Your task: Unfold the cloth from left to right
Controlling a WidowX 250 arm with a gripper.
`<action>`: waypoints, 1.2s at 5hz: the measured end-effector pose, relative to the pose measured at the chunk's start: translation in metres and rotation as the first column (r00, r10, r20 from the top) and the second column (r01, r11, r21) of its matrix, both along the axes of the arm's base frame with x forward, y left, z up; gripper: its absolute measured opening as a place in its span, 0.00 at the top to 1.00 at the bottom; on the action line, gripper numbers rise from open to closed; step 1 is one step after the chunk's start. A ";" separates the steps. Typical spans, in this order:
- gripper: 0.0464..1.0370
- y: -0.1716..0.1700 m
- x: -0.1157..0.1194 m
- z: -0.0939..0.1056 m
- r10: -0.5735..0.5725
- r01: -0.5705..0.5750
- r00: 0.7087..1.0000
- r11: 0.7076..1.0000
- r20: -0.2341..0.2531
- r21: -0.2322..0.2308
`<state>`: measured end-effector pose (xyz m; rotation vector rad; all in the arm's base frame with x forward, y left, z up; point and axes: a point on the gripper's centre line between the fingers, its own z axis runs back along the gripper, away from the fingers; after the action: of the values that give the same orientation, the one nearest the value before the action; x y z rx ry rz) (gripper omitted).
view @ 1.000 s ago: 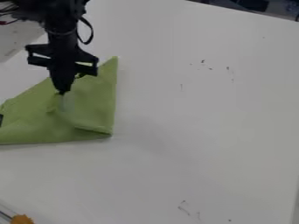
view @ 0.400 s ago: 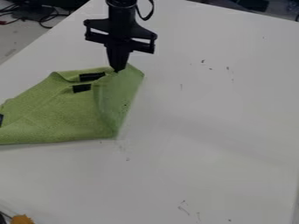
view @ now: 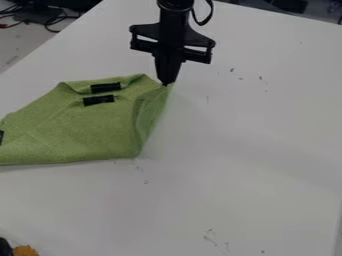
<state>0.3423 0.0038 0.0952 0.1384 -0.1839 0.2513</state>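
Arm (view: 175, 6), black: enters from top edge, just left of view's middle; hangs nearly upright, tip leaning slightly toward view's left. Cable (view: 210, 15) looped beside it.
Gripper (view: 166, 83): pointing down at cloth's upper right; fingers drawn together, pinching cloth edge.
Cloth (view: 87, 125), green: on left part of white table (view: 247, 150), reaching view's left edge; right edge slanting up to fingertips, partly folded, loose flap beneath grip. Two black patches (view: 99, 100) near top edge, one above other.
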 end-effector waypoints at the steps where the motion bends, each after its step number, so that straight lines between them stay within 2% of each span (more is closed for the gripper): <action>1: 0.99 -0.015 0.003 0.000 -0.009 0.009 1.000 1.000 0.024 -0.020; 2: 0.99 -0.026 0.005 -0.012 -0.013 0.014 1.000 0.999 0.012 -0.049; 3: 0.97 -0.034 0.008 -0.023 -0.035 0.035 0.999 0.998 0.007 -0.056; 4: 0.81 -0.034 0.010 -0.021 -0.031 0.032 0.999 0.998 0.012 -0.056; 5: 0.54 -0.035 0.011 -0.020 -0.036 0.037 0.999 0.997 0.019 -0.061; 6: 0.23 -0.035 0.011 -0.019 -0.026 0.027 0.999 0.998 0.021 -0.062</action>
<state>0.3537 -0.0308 0.0759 0.0715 -0.1980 0.2316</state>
